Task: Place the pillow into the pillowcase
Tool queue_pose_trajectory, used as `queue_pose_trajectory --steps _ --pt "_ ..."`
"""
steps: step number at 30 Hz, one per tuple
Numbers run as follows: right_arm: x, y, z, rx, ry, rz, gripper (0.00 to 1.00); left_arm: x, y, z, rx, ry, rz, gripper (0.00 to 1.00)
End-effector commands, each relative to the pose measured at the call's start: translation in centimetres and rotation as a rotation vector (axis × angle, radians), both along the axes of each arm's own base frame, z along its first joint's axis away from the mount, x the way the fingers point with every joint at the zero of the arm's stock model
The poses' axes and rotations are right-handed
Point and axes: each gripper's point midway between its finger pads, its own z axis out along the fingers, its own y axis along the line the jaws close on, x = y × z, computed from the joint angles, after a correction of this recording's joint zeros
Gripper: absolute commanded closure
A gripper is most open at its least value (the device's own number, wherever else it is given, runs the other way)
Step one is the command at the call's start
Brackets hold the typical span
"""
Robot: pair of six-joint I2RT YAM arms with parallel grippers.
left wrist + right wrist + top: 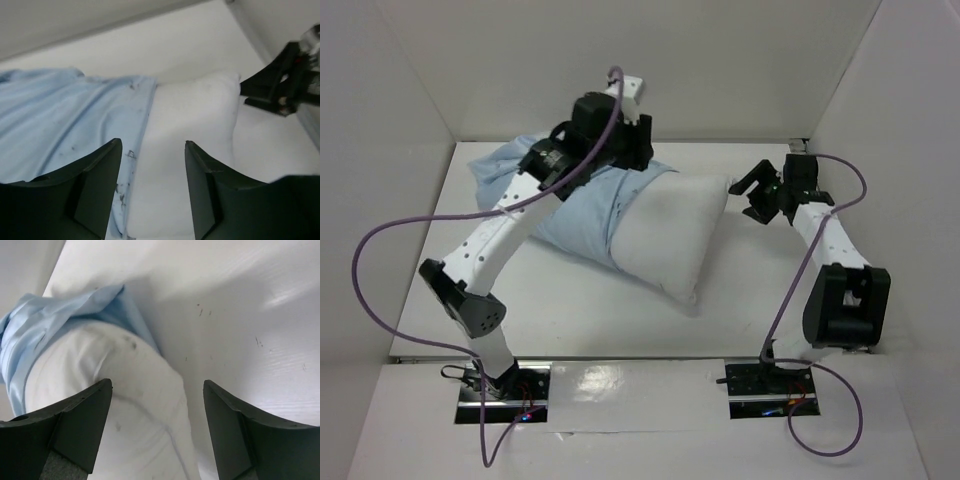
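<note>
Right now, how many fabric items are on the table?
2: the pale blue pillowcase at the back left, and the white pillow at centre, its left end inside the pillowcase. More could hide underneath.

Pillow (675,235) plain white, a few faint grey smudges. Pillowcase (575,215) pale blue (tiny dark specks near its hem). Counter (620,320) white, sparse small dark marks. Left hand (152,145) and right hand (157,385) black. Cables (357,262) purple.

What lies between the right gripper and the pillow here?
Nothing but a sliver of bare table. The top view shows the open right gripper right beside the end of the pillow, with no other object between. Contact cannot be told.
</note>
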Motion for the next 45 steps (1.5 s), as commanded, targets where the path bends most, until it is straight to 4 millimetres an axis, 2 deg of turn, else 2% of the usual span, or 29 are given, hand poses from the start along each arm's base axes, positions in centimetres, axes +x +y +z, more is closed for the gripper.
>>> queue_pose_trajectory --steps 1,5,6,9,14,17,19,20,21,23,24,25,26,27,29,30,31,32,33,34,35,37,38,39,40,41,42,43,45 --pt "-1.6 1.1 3.2 -0.082 -0.128 0.087 0.19 1.3 0.2 -8.4 0.186 0.135 0.115 0.33" --pt "-4.5 1.1 2.5 -0.156 -0.083 0.102 0.14 0.8 -0.1 -12.2 0.317 0.149 0.182 0.32" --pt "-4.9 1.1 2.6 -0.163 -0.091 0.107 0.14 0.6 -0.2 -12.1 0.325 0.141 0.19 0.32" --pt "-6.1 1.7 3.3 -0.146 -0.129 0.144 0.11 0.8 0.3 -13.5 0.382 0.143 0.234 0.32" --pt "-7.4 3.4 2.7 -0.099 -0.109 0.23 0.11 1.1 1.3 -14.2 0.426 0.14 0.28 0.34" --pt "-7.8 4.0 2.4 -0.089 -0.105 0.261 0.11 1.2 1.6 -15.8 0.467 0.158 0.294 0.38" --pt "-8.2 4.6 2.3 -0.081 -0.102 0.29 0.11 1.2 1.6 -16.5 0.477 0.175 0.297 0.42" --pt "-8.2 5.1 2.0 -0.069 -0.091 0.309 0.11 1.0 1.6 -17.4 0.497 0.198 0.285 0.44" --pt "-8.5 5.3 1.3 -0.072 -0.075 0.325 0.1 1.0 1.6 -17.4 0.497 0.198 0.285 0.47" --pt "-9.0 6.7 1.0 -0.064 -0.077 0.368 0.09 0.8 1.7 -17.8 0.517 0.213 0.283 0.58" --pt "-9.4 7.2 0.3 -0.061 -0.064 0.384 0.09 1.0 1.5 -17.4 0.513 0.211 0.283 0.66" --pt "-9.5 8.6 0.8 -0.043 -0.088 0.42 0.07 1.1 1.4 -17.7 0.523 0.218 0.282 0.74" --pt "-9.8 9.2 0.0 -0.041 -0.078 0.439 0.07 1.0 1.2 -17.4 0.513 0.222 0.269 0.94" --pt "-9.7 10.1 0.0 -0.009 -0.067 0.443 0.07 1.0 0.9 -16.8 0.503 0.226 0.256 1.0" --pt "-9.6 12.9 -0.4 0.033 -0.107 0.496 0.14 0.2 -1.1 -16.3 0.456 0.243 0.165 1.0" --pt "-9.2 13.9 -1.0 0.061 -0.089 0.493 0.22 0.1 -2.1 -14.8 0.403 0.231 0.129 1.0" --pt "-8.5 15.5 0.0 0.084 -0.141 0.526 0.54 -0.6 -3.7 -14.0 0.357 0.234 0.064 1.0" --pt "-7.7 15.9 0.6 0.103 -0.156 0.531 0.75 -2.1 -6.5 -12.8 0.259 0.268 -0.088 1.0" --pt "-6.8 16.3 0.8 0.117 -0.147 0.53 0.92 -3.0 -8.9 -9.0 0.143 0.233 -0.178 1.0" --pt "-4.6 16.4 4.2 0.123 -0.228 0.516 1.0 -4.2 -10.7 -6.7 0.042 0.241 -0.266 1.0" --pt "-4.1 16.7 6.1 0.139 -0.264 0.518 1.0 -6.7 -13.3 -3.8 -0.093 0.261 -0.461 1.0" --pt "-3.1 15.8 11.2 0.13 -0.38 0.461 1.0 -9.0 -14.8 2.4 -0.324 0.261 -0.609 1.0" --pt "-2.7 15.1 12.3 0.108 -0.415 0.409 1.0 -10.4 -15.5 4.0 -0.406 0.275 -0.695 1.0" --pt "-3.2 14.6 13.4 0.108 -0.448 0.375 1.0 -11.8 -15.3 8.3 -0.522 0.176 -0.846 1.0" --pt "-3.5 15.0 13.1 0.136 -0.438 0.34 1.0 -11.7 -15.9 6.4 -0.553 0.254 -0.872 1.0" --pt "-3.9 15.9 10.4 0.142 -0.434 0.315 1.0 -12.2 -16.2 6.5 -0.601 0.311 -0.898 1.0" --pt "-4.2 16.5 9.0 0.161 -0.423 0.302 1.0 -11.6 -16.4 5.5 -0.601 0.34 -0.902 1.0" --pt "-4.0 17.0 6.1 0.172 -0.362 0.287 1.0 -10.8 -17.1 3.4 -0.585 0.399 -0.88 1.0" --pt "-4.0 17.6 2.8 0.213 -0.298 0.266 1.0 -9.8 -17.4 1.2 -0.569 0.462 -0.846 1.0"
